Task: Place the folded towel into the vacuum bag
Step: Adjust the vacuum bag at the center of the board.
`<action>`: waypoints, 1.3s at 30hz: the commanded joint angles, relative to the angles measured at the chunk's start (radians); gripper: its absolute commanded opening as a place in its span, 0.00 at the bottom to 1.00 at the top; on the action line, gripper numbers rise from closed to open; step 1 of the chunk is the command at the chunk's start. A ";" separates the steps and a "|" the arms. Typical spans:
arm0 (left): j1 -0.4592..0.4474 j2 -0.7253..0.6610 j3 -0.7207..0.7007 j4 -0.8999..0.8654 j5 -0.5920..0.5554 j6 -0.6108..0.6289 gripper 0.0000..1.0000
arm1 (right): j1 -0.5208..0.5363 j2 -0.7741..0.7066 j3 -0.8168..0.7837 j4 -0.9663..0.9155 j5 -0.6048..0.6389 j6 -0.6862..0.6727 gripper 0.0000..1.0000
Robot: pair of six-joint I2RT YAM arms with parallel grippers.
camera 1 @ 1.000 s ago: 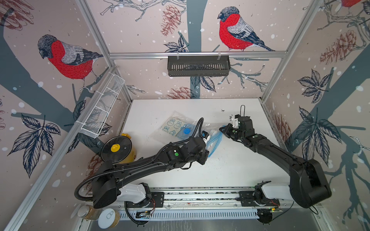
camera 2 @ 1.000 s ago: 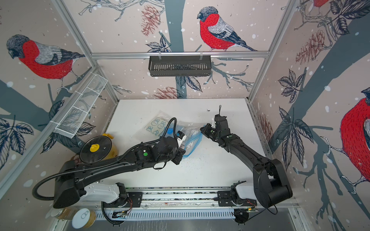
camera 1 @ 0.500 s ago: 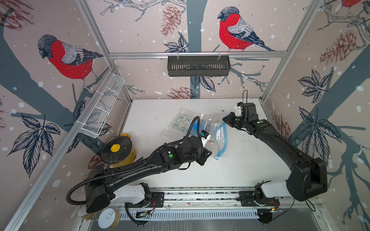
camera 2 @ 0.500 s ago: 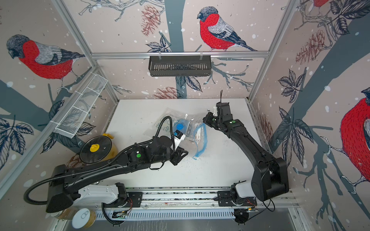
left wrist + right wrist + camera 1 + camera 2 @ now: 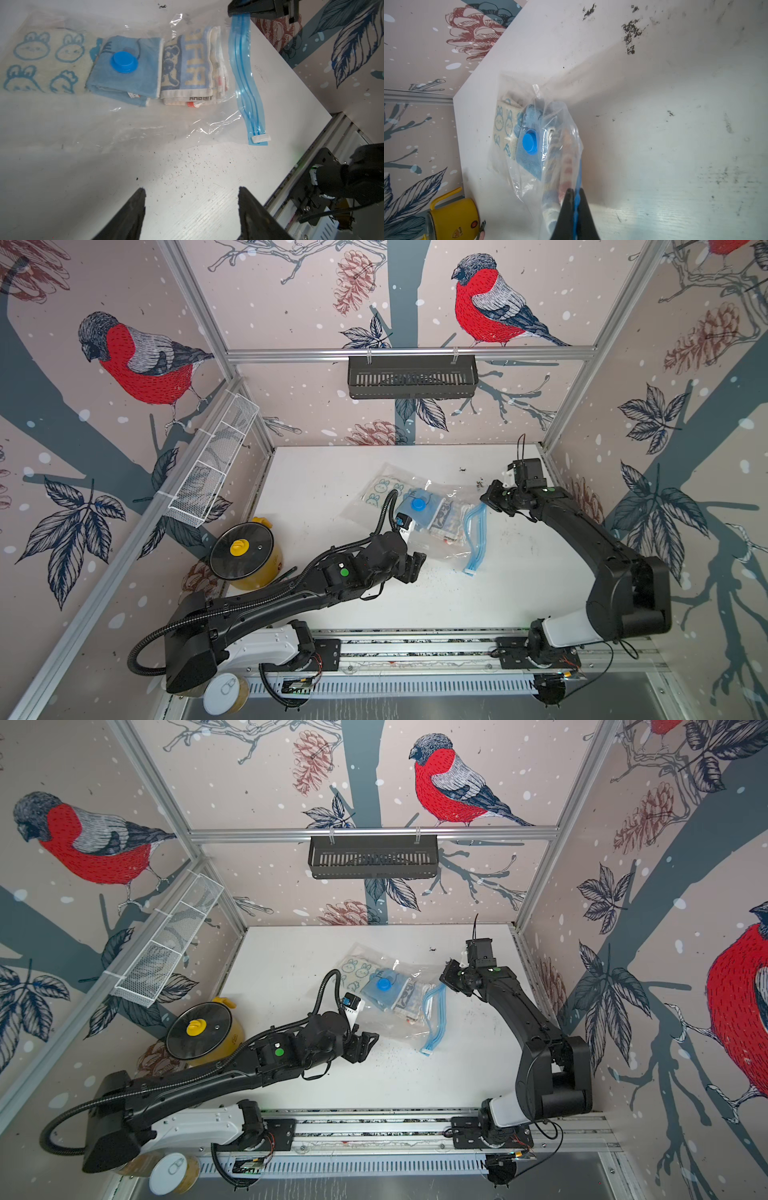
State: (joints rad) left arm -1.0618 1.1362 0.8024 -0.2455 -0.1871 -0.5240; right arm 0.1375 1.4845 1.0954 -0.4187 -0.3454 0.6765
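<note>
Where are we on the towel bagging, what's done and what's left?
Done: the folded towel lies inside the vacuum bag, just short of the zip strip, beside a blue towel. In hand: the right hand pinches the strip's end; the left hand is open, empty, clear of the bag. Left: apparently only letting go; I cannot tell whether the strip is sealed.

White table (image 5: 519, 580), scuffed and well used. Lying on it toward the back middle is the vacuum bag (image 5: 440, 549), clear plastic and crumpled, with folded towels (image 5: 182, 68) showing through it and the round blue valve cap (image 5: 417, 504) facing up. Its blue zip strip (image 5: 473, 537) trails toward the front. A scatter of dark specks (image 5: 187, 166) dusts the surface just in front of the bag, and darker smudges (image 5: 630, 31) sit near the back.
</note>
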 commanded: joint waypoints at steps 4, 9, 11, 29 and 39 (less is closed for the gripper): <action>0.050 -0.009 -0.045 0.040 0.003 -0.058 0.73 | -0.068 0.023 -0.034 -0.012 0.128 -0.033 0.44; 0.069 -0.006 -0.082 0.053 0.022 -0.090 0.75 | -0.080 -0.045 -0.071 0.002 0.205 -0.022 0.60; 0.074 -0.002 -0.100 0.068 0.038 -0.101 0.75 | -0.073 -0.089 -0.102 0.013 0.220 -0.011 0.61; 0.094 0.099 -0.173 0.212 0.154 -0.187 0.77 | 0.078 -0.079 -0.367 0.170 0.186 0.041 0.26; 0.095 0.115 -0.195 0.251 0.175 -0.208 0.77 | 0.007 0.011 -0.410 0.206 0.220 0.038 0.18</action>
State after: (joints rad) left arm -0.9684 1.2461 0.6113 -0.0460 -0.0254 -0.7094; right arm 0.1497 1.4902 0.6857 -0.2310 -0.1535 0.7109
